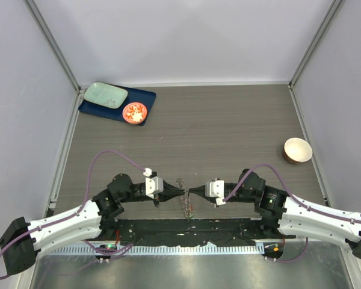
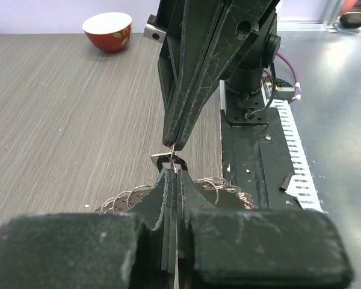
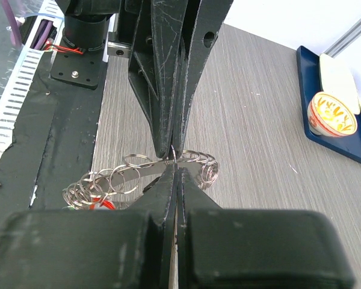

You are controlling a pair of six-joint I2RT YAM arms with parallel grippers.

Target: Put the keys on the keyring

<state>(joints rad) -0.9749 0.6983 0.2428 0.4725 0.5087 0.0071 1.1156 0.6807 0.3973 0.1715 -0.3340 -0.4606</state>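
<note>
My left gripper [image 1: 179, 192] and right gripper [image 1: 192, 192] meet tip to tip well above the table's near middle, both shut. A thin wire split ring [image 3: 175, 158] is pinched between the two pairs of tips. In the left wrist view a small metal piece with a black part [image 2: 166, 161] hangs right at my left gripper [image 2: 173, 173]. Beneath the tips lies the keyring [image 3: 132, 171], a flat metal band strung with several silver rings. Something red [image 3: 96, 205] peeks from under it. From above the bunch [image 1: 186, 206] shows red and green specks.
A red bowl with a cream inside [image 1: 297, 150] stands at the right. At the back left a blue tray [image 1: 143, 96] carries a pale green plate [image 1: 105, 94] and a small orange-red dish [image 1: 134, 112]. A black mat [image 1: 186, 232] lines the near edge.
</note>
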